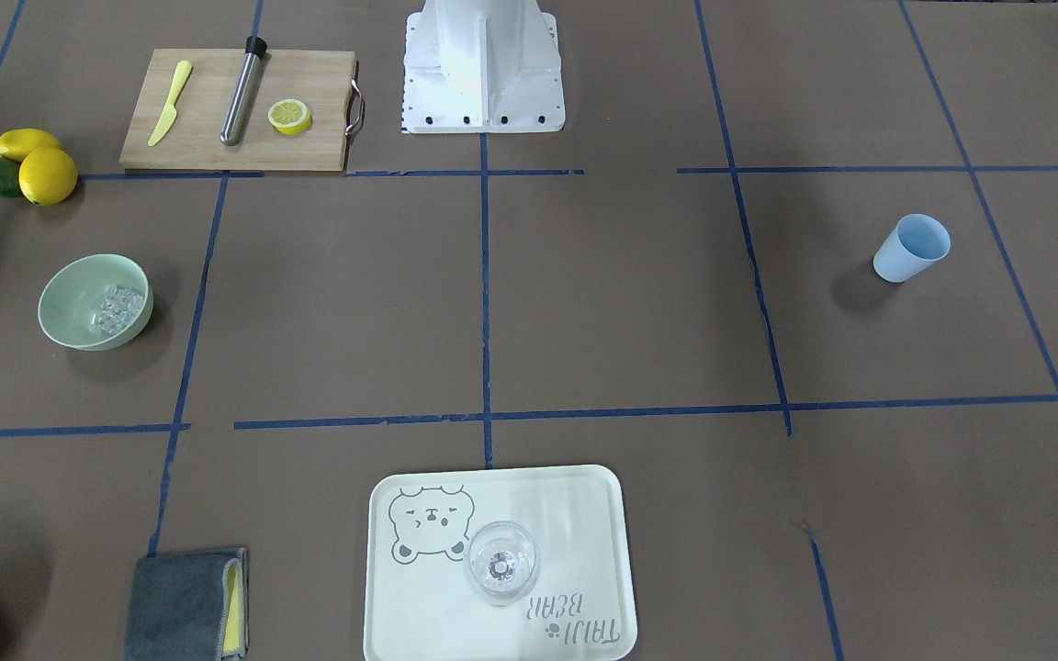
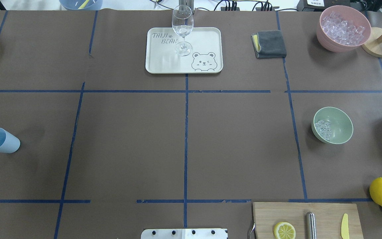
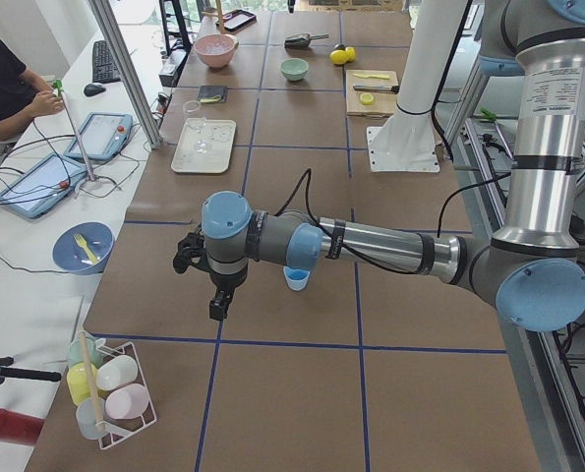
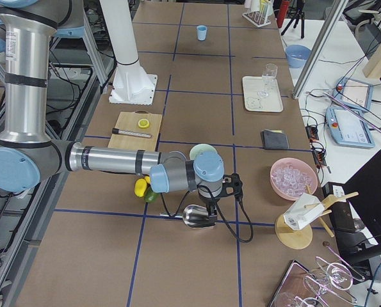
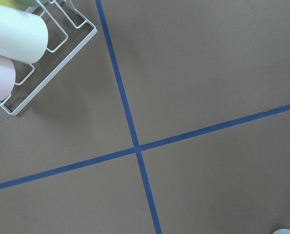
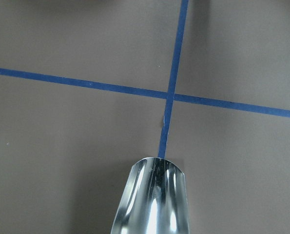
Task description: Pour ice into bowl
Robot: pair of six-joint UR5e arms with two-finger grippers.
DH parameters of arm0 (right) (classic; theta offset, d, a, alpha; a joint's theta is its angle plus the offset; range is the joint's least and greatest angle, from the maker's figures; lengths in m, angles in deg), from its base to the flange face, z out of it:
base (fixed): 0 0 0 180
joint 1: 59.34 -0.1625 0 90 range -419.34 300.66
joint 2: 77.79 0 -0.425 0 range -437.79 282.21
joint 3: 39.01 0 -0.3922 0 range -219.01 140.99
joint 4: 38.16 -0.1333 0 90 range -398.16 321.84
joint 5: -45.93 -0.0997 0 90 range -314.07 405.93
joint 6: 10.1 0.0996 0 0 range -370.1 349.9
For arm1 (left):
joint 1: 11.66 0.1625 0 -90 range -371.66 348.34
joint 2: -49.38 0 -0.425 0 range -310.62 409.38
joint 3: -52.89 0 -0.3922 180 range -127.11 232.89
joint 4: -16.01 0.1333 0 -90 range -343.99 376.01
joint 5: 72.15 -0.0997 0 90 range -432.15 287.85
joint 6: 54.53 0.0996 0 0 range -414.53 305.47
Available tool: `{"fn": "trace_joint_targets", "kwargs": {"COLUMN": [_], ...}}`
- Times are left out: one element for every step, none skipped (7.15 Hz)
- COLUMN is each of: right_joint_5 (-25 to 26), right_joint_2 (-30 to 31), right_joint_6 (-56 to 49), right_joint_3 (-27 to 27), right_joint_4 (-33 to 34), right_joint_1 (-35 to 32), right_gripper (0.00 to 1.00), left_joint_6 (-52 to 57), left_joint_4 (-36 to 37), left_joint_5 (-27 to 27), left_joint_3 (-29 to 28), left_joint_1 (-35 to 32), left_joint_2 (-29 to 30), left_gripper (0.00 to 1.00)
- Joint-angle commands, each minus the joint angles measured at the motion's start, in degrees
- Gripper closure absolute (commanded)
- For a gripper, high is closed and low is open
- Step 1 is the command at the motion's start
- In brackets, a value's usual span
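Note:
The pale mint-green bowl (image 1: 59,305) (image 2: 341,123) stands on the robot's right half of the table, with a small heap of clear ice (image 1: 118,308) (image 2: 323,128) in it. My right gripper (image 4: 210,206) shows only in the exterior right view, low over the table beyond the bowl (image 4: 203,152), and I cannot tell whether it is open or shut. A shiny metal scoop (image 6: 154,200) (image 4: 200,216) lies under it, and its visible front part holds no ice. My left gripper (image 3: 218,307) points down near the blue cup (image 3: 297,279); I cannot tell its state either.
A pink tub (image 2: 327,36) of ice stands at the far right corner beside a wooden stand (image 2: 378,46). Also here are a grey cloth (image 2: 270,43), a tray (image 2: 207,36) with a wine glass (image 2: 182,28), a cutting board (image 1: 309,92), lemons (image 1: 47,174) and a cup rack (image 5: 47,53).

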Motion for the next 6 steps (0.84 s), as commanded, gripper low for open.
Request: {"fn": "trace_joint_targets", "kwargs": {"right_joint_5": [2.47,3.45,3.73,2.51,1.98,1.54], "right_joint_2": [-1.81,-1.12,-1.03,-1.11,-1.20,-1.03], "right_joint_6": [-0.27,-0.09,-0.27,-0.01,0.08,0.08], "right_joint_3": [-0.16,-1.98,-2.43,-4.70,-6.73,-9.18], "right_joint_4": [1.92,2.36,2.54,4.28,9.95,12.97], "right_joint_1": [1.02,0.94,1.72,1.73,1.82,1.64], "right_gripper": [0.00,0.00,0.00,0.00,0.00,0.00], "left_joint_6": [-1.76,-1.76,-2.02,-1.68,-1.76,-1.67], "left_joint_4": [-0.07,-4.96,-8.05,-10.52,-13.33,-10.40], "left_joint_5": [4.41,4.59,4.59,4.51,4.07,3.98], "left_joint_3": [-1.43,-2.94,-4.00,-8.28,-7.71,-6.05], "left_joint_1": [-0.18,0.17,1.74,1.93,1.58,1.58], "left_joint_2": [-2.24,-2.42,-2.42,-2.60,-2.95,-2.86], "left_gripper": [0.00,0.00,0.00,0.00,0.00,0.00]}}
